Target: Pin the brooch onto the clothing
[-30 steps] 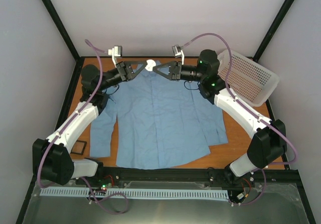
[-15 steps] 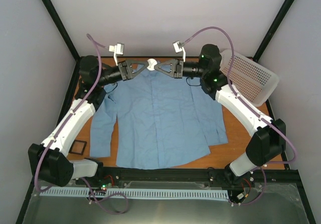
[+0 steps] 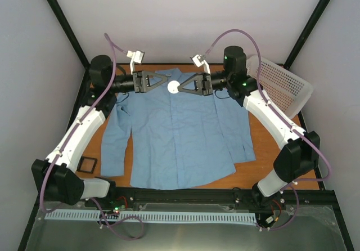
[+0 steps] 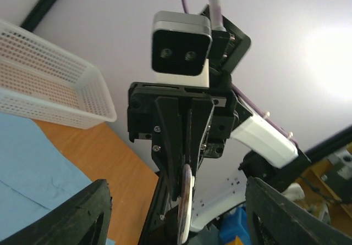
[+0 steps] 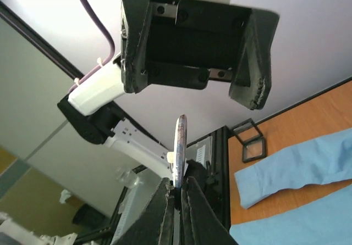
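At the near left a small black tray sits on bare surface. The shirt lies flat and face up. Its hem is close to the near rail and its collar is at the far edge, with strips of bare wood to either side. A white basket tilts in the far right corner.

Both claws hang in open air over the shirt's upper chest, tips facing each other. The brooch is up there between them. Its white face is turned up to the overhead camera, and both wrist views show it as a thin edge in line with the right claw's fingers.

The right claw is closed on the brooch's rim. The left claw stands wide open just beside the brooch, gripping nothing.
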### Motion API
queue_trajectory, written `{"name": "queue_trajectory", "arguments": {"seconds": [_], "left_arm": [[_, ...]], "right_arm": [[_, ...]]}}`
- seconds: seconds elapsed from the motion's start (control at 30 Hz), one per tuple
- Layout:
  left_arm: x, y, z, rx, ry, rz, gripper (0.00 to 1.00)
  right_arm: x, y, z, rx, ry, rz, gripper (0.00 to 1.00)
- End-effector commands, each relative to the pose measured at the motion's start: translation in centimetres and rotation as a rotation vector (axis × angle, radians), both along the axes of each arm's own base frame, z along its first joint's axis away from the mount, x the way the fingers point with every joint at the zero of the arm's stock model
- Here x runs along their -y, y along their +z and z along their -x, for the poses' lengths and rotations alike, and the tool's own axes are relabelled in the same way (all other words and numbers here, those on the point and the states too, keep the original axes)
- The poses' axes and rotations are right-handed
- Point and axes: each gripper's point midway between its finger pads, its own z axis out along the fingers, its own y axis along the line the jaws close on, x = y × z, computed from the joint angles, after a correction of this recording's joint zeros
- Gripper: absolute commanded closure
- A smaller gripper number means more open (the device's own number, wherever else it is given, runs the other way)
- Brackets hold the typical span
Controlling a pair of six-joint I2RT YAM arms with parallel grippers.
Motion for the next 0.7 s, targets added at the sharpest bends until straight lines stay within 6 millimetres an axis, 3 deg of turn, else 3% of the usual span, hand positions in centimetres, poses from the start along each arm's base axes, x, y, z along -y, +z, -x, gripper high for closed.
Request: {"name": "queue_trajectory", "arguments": {"seconds": [0.0,0.4,0.67], "left_arm": [[1.2,0.3,1.9,0.015,-0.164,-0.011,0.40],[2.3,0.0,2.7,0.010,-0.255,-0.032,0.65],[3.0,-0.9,2.8,-0.028,-0.290,-0.050,0.76]], "right_arm": [[0.5,0.2,1.8,0.014,0.080,-0.008,0.97],[0.3,-0.3,1.4,-0.027,0.112,-0.004,0.97],[0.1,-0.1,1.0,-0.029,0.111,-0.005,0.97]]}}
